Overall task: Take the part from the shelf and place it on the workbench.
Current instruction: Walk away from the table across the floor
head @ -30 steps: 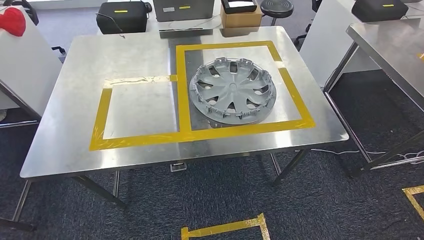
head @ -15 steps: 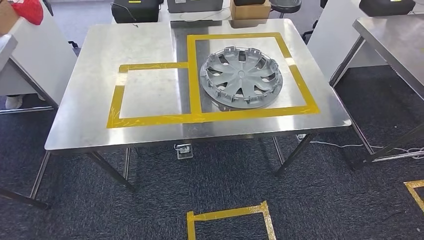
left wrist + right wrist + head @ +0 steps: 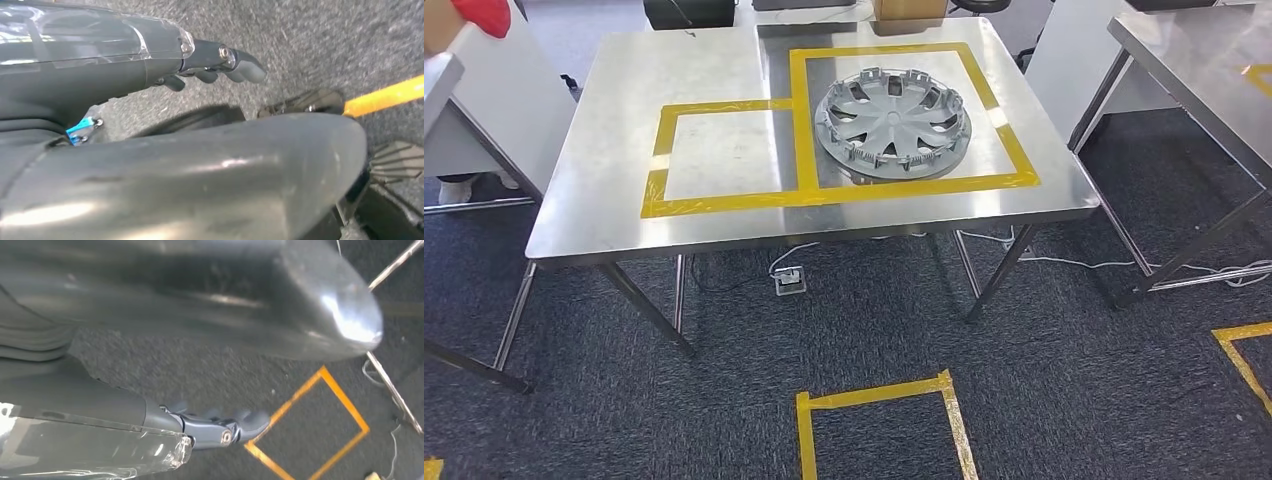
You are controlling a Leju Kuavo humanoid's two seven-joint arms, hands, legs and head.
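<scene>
Wheel cover (image 3: 892, 122) lies inside the desk's (image 3: 604, 200) taped square as the view pulls back; left hand (image 3: 220, 62) and right hand (image 3: 220, 427) hang empty, fingers loose — placement looks complete.

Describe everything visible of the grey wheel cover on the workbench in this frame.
The wheel cover is a round grey disc, plastic by its matte look, with curved spokes radiating from a small central hub and wedge-shaped openings between them. Small clips or tabs stand up around its rim. It lies flat on the steel workbench, inside the larger, right-hand rectangle of yellow tape, apart from the tape lines. Nothing else touches it; neither hand is near it.
</scene>
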